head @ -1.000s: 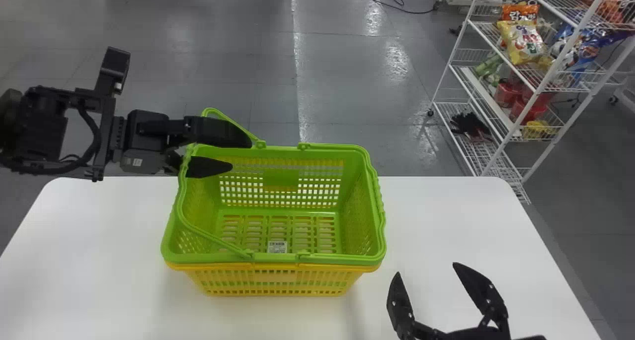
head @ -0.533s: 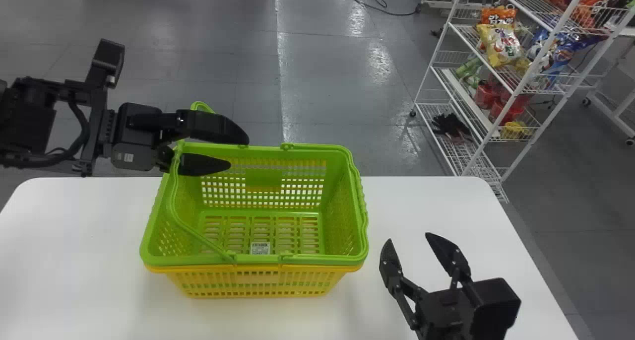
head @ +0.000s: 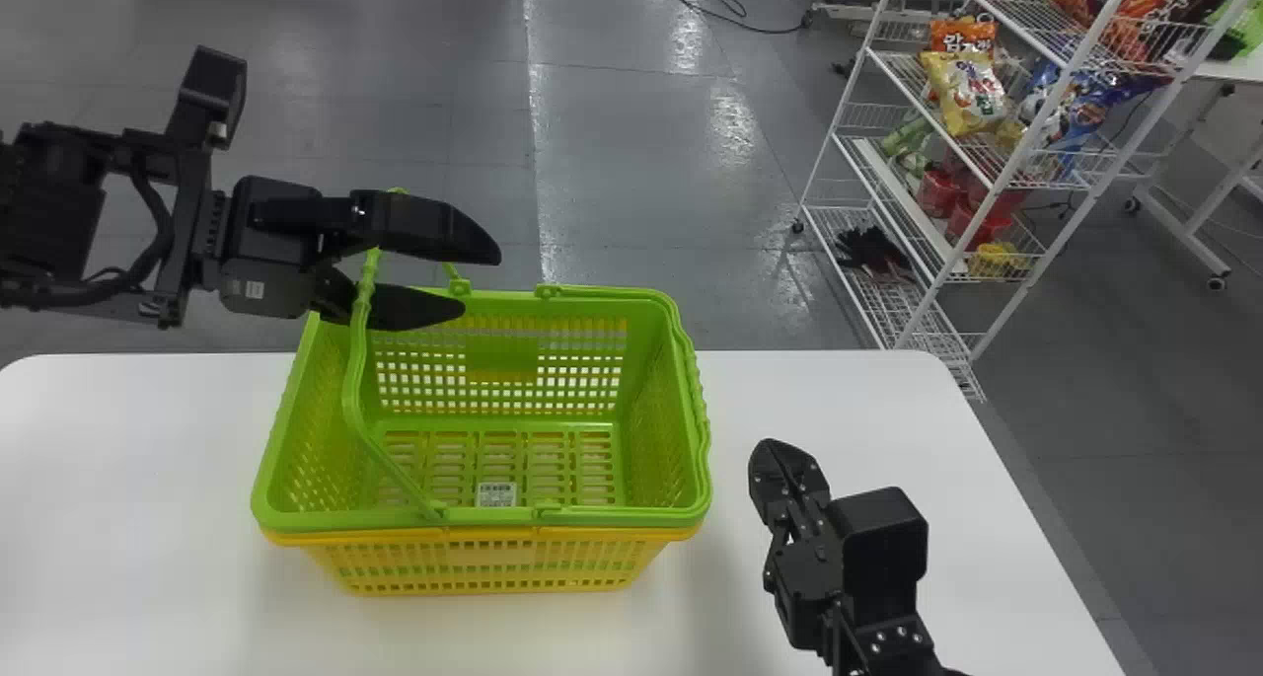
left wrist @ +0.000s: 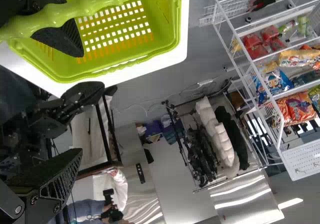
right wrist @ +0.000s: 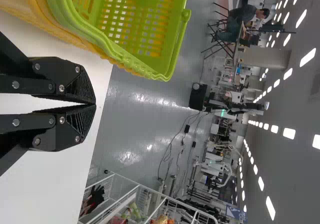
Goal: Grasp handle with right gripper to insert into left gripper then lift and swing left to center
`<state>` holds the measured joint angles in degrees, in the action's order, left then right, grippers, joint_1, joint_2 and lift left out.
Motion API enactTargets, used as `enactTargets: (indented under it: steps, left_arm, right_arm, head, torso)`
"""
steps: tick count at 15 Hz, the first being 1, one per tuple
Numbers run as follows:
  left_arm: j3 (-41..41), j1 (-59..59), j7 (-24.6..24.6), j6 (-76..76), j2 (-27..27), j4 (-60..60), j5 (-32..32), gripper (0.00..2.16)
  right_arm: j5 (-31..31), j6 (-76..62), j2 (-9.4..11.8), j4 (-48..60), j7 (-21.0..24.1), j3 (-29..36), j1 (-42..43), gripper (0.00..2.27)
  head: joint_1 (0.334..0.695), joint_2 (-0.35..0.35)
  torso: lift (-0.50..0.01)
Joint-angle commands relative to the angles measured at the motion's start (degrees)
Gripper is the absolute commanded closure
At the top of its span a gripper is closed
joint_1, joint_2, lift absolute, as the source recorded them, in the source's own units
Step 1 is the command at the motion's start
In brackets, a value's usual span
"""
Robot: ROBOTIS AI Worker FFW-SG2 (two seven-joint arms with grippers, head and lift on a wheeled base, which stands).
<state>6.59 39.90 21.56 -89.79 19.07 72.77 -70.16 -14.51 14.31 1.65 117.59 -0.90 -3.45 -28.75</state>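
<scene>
Right gripper [head: 773,451] closes; green handle [head: 354,380] stands higher

Empty, its fingers meet beside the green basket [head: 474,519] on the table [head: 118,479]. Left gripper [head: 481,284] spreads wide at the handle, whose plastic should prove light, springy, slightly slick; its thicker middle looks surest to grip.

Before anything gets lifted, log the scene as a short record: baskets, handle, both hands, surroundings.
Baskets: green basket nested in yellow basket, on the white table
Handle: green handle raised, at the left hand's fingers
Left hand: open, over the basket's left side
Right hand: shut on nothing, right of the baskets
Lift: not yet done
Background: wire rack with snack bags
</scene>
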Motion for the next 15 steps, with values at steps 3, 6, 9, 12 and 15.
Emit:
enactTargets:
  steps: [3,6,9,12,15]
  left_arm:
    - [0.0,0.5,0.0,-0.2,0.0,-1.1,-0.3,0.15]
    - [0.0,0.7,0.0,-0.2,0.0,-1.3,-0.5,0.15]
    - [0.0,0.5,0.0,-0.2,-1.0,-1.3,-0.9,0.15]
    - [0.0,0.4,0.0,-0.2,-1.1,-1.3,-1.2,0.15]
    - [0.0,0.1,0.0,-0.2,-1.1,-1.4,-1.8,0.15]
  right_arm:
    - [-2.1,3.4,0.2,-1.8,0.1,-1.4,3.3,2.22]
    - [-2.2,3.1,0.4,-3.1,0.6,-2.1,4.4,2.22]
    - [-2.4,2.9,0.4,-3.7,0.9,-3.1,5.3,2.22]
    - [-3.1,3.8,0.4,-3.7,0.9,-4.0,6.2,2.22]
    - [-3.3,4.6,0.6,-3.8,0.9,-4.3,6.5,2.22]
  head:
    - [0.695,-0.173]
    - [0.695,-0.167]
    - [0.695,-0.16]
    - [0.695,-0.159]
    - [0.695,-0.155]
  torso:
    - [-0.093]
    - [-0.093]
    - [-0.093]
    - [-0.093]
    - [-0.093]
